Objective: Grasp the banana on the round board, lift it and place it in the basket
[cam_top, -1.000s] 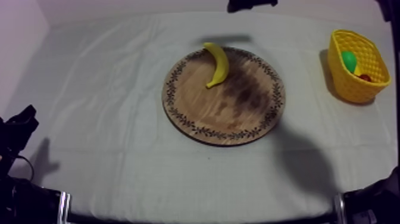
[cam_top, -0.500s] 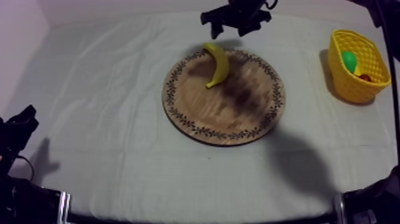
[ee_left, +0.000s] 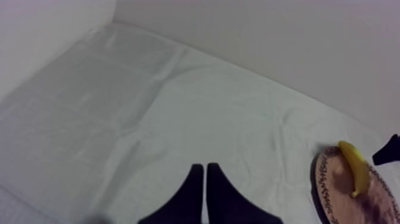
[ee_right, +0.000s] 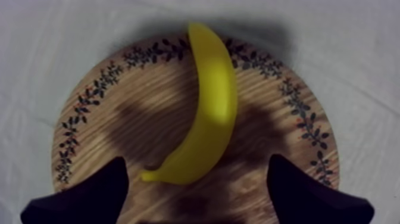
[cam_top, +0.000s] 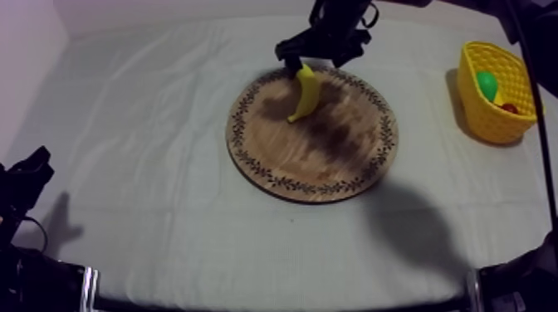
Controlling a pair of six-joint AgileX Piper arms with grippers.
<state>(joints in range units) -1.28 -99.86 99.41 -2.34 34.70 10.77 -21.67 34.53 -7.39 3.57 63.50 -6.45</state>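
Yellow banana (cam_top: 305,91) lies 12-to-7 o'clock on board (cam_top: 332,153); our right pincer (cam_top: 320,51) hangs over its 12 o'clock end, open wide w/ nothing held; left pincer (ee_left: 205,179) closed.

Right gripper (cam_top: 318,51), on an arm extended in from the upper right, points down with its fingers (ee_right: 89,196) spread wide apart. Left gripper (cam_top: 25,176) sits low at the left side, fingers (ee_left: 193,196) together in a narrow wedge.

Light: dim, soft — from overhead.
Shadows: blotches on the wooden board (cam_top: 274,158); broad one on the cloth (cam_top: 415,228).
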